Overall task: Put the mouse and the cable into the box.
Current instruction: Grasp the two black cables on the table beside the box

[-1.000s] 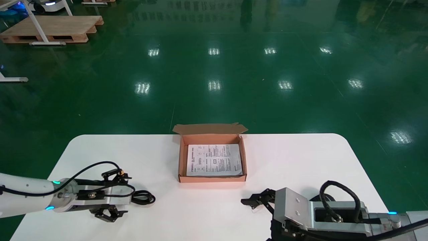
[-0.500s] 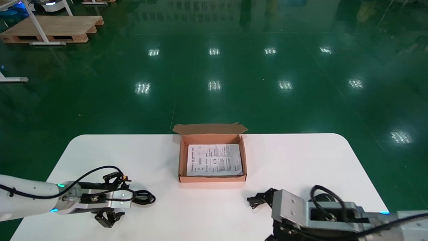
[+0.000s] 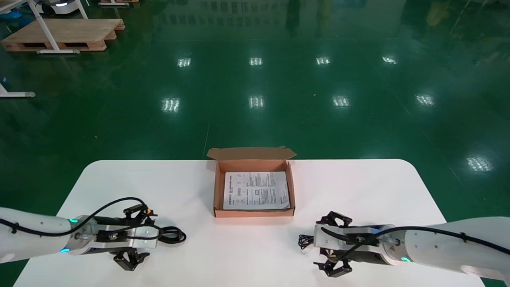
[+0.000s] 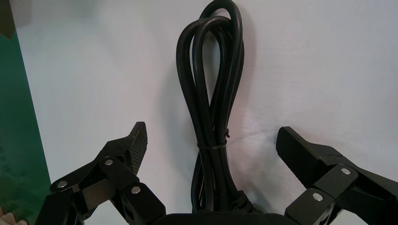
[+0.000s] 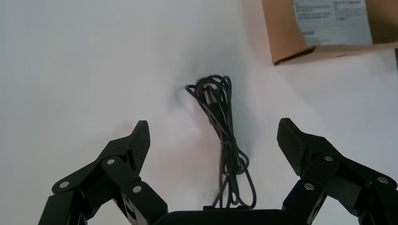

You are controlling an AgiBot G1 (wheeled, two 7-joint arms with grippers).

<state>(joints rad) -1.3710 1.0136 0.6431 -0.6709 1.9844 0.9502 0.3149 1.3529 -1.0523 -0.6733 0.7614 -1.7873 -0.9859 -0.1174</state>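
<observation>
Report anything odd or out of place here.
Nothing spilled or damaged, but no mouse shows in any view; only a thin cord lies before the open right claw and runs out of sight under it. The tied cable sits within the open left claw. The box holds just a printed sheet.

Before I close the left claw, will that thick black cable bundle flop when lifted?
Probably holds together: a thin tie cinches the black cable bundle partway along, inside the open left claw. The looped end may droop, though the thick cord looks fairly stiff. Lying flat on the table, it shouldn't roll. The right claw hangs open over a thinner cord.
</observation>
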